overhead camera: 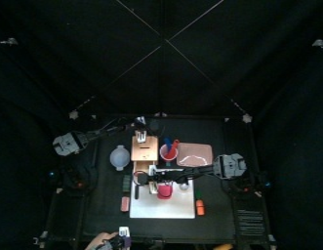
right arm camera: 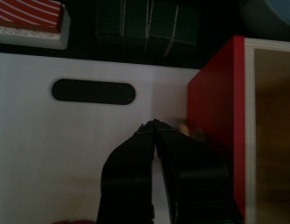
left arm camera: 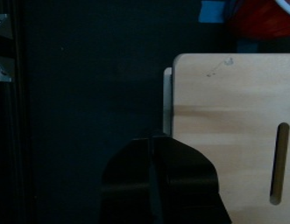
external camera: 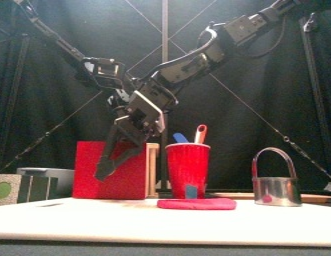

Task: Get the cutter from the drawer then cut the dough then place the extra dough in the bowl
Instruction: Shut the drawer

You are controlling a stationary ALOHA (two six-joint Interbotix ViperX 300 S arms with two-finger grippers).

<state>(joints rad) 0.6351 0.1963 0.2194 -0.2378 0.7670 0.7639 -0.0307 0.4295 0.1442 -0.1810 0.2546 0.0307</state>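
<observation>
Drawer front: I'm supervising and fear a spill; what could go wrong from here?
The right gripper, jaws shut, hangs beside the red drawer front; it may miss its hold and shove the wooden box. The red cup stands near, so a swing could tip it onto the dough.

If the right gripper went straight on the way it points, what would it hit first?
Probably the white cutting board, right beside the red drawer front; depth is unclear, so it might graze the drawer front instead.

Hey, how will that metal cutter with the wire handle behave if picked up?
The cutter looks like thin shiny metal, so probably stiff and light. Standing upright on its rim, it should not roll. Held by the wire handle, it may swing.
</observation>
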